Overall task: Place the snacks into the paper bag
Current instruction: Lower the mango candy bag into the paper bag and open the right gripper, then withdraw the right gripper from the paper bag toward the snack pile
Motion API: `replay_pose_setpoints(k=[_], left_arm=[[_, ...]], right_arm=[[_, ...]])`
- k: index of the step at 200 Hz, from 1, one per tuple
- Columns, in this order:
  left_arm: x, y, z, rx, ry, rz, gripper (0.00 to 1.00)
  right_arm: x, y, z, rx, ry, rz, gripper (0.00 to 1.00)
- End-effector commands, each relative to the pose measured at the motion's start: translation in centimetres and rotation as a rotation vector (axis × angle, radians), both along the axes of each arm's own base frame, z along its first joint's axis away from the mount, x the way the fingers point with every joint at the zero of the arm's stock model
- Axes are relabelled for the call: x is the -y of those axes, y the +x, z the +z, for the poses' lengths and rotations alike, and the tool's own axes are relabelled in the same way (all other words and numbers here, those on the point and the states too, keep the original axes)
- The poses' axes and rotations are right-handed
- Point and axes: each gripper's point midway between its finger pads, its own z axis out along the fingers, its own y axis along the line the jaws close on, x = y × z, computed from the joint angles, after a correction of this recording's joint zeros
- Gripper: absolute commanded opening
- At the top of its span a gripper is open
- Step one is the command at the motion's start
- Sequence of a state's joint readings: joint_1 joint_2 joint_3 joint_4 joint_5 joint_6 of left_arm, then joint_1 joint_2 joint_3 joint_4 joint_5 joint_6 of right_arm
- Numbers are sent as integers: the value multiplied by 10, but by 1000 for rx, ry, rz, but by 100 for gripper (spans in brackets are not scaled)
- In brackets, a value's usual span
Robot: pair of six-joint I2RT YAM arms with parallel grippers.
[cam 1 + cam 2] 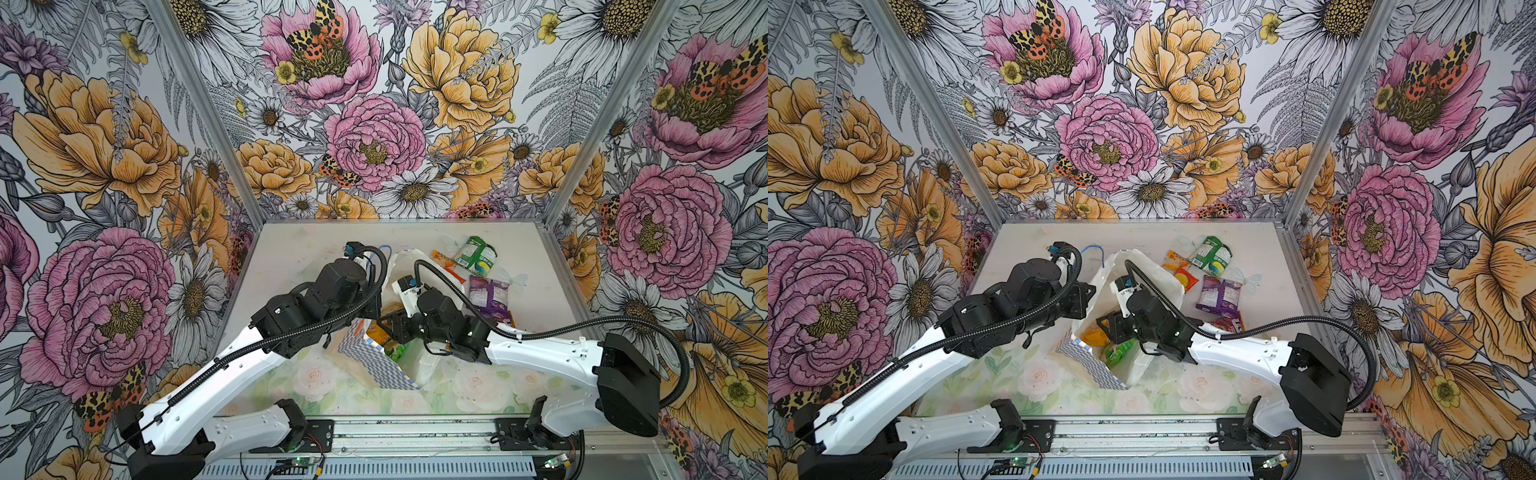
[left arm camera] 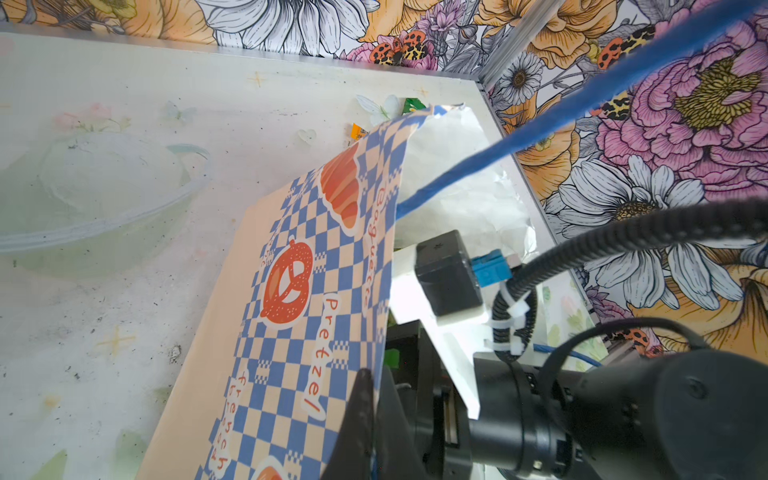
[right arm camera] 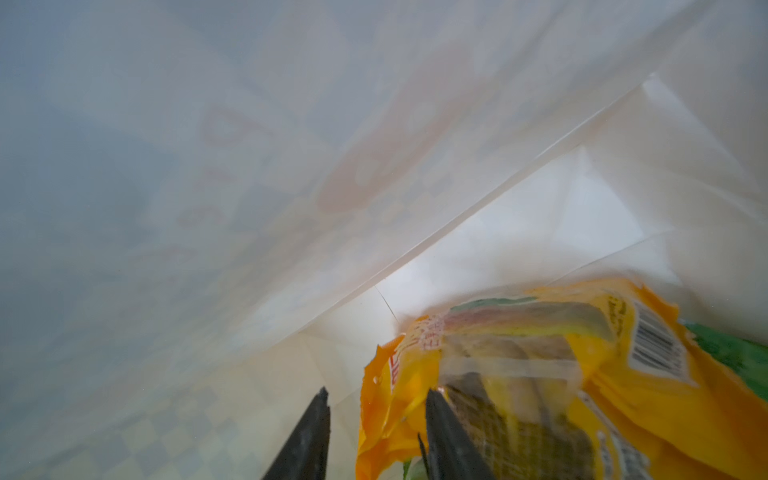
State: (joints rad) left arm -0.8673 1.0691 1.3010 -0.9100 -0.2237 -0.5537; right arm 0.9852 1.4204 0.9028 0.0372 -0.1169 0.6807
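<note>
The paper bag [image 1: 376,363] [image 1: 1096,365] lies open mid-table in both top views, checkered outside [image 2: 291,332], white inside [image 3: 457,124]. My left gripper [image 2: 376,399] is shut on the bag's wall edge; in both top views its tips are hidden under the arm. My right gripper [image 3: 376,392] is inside the bag, jaws apart, with the edge of the big orange-yellow packet [image 3: 540,374] [image 1: 1094,334] between them. A green packet [image 1: 1119,351] lies beside it in the bag. Outside, to the right, lie a green packet [image 1: 1210,255], a purple packet [image 1: 1219,295], orange sachets [image 1: 1177,257] and a red-pink packet [image 1: 1227,322].
A blue cord handle [image 2: 540,124] [image 1: 1092,251] runs up from the bag. Floral walls with metal corner posts [image 1: 575,137] enclose the table [image 1: 307,249]. The arms' base rail [image 1: 415,432] runs along the front edge. The right arm's wrist camera [image 2: 449,274] sits close to the bag's mouth.
</note>
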Motion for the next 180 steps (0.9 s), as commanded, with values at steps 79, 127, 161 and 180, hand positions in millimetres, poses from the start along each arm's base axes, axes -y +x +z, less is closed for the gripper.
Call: replay_pose_setpoints(k=[79,127,161,180], left_arm=[[-35,19,19,76,4,161,0],[-59,26,16,65,-10,242,0],[-71,27,25,83,-30,282,0],[-76,26,33,102,-34,287,0]], right_arm=[[25,10,85,58,87,-81,67],[46,18,123,73,107,-133,71],[75,22,145,96,116,-191,71],[100,22,156,163,85,-242,71]])
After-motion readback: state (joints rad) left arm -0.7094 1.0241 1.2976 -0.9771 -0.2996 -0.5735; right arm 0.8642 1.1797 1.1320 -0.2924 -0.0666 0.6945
